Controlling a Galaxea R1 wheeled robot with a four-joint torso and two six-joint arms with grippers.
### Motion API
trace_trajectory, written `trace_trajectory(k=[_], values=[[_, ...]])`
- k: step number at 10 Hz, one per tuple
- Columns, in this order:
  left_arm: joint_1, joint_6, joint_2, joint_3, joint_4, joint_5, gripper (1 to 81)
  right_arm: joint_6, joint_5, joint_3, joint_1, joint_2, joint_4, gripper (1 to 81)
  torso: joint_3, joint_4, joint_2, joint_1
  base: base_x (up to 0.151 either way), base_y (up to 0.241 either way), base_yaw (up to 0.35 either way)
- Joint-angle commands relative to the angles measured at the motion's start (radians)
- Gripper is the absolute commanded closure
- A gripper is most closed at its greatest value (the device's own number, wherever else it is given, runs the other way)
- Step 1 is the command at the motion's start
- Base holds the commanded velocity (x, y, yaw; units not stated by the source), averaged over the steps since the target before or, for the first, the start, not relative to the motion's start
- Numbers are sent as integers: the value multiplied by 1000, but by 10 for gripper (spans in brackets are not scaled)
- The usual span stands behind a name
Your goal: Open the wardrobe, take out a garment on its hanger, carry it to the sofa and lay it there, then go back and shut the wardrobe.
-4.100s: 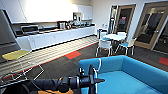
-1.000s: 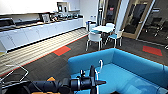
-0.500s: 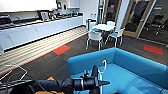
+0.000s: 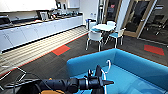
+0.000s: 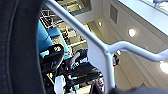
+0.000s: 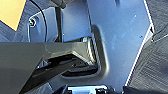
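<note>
Head view: left tool (image 4: 106, 82) extends over the sofa (image 4: 130, 67), clamped on the hanger (image 4: 108, 65) just below its hook. Left wrist view: hanger neck (image 5: 105, 53) hangs close to the camera. Hanger judged light and stiff. Best hold: the neck. Right tool state: cannot tell.

Dark carpet floor (image 4: 75, 60) fills the middle of the frame, with red patches at centre left and far right. On it stand the blue sofa (image 4: 130, 67) at lower right, a white table (image 4: 104, 27) with white chairs at upper centre, and long white cabinets (image 4: 37, 31) at upper left.
</note>
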Motion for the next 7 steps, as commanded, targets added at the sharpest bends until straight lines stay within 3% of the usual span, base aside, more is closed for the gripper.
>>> trace_trajectory(k=[1, 7], values=[[-145, 7, 21, 24, 34, -32, 811, -2, -56, 6, 8, 5, -2, 10, 0, 0, 0, 0, 0, 0, 0], [-203, 5, 181, -123, 42, -3, 811, 0, -56, 6, 12, 5, 1, 10, 0, 0, 0, 0, 0, 0, 0]])
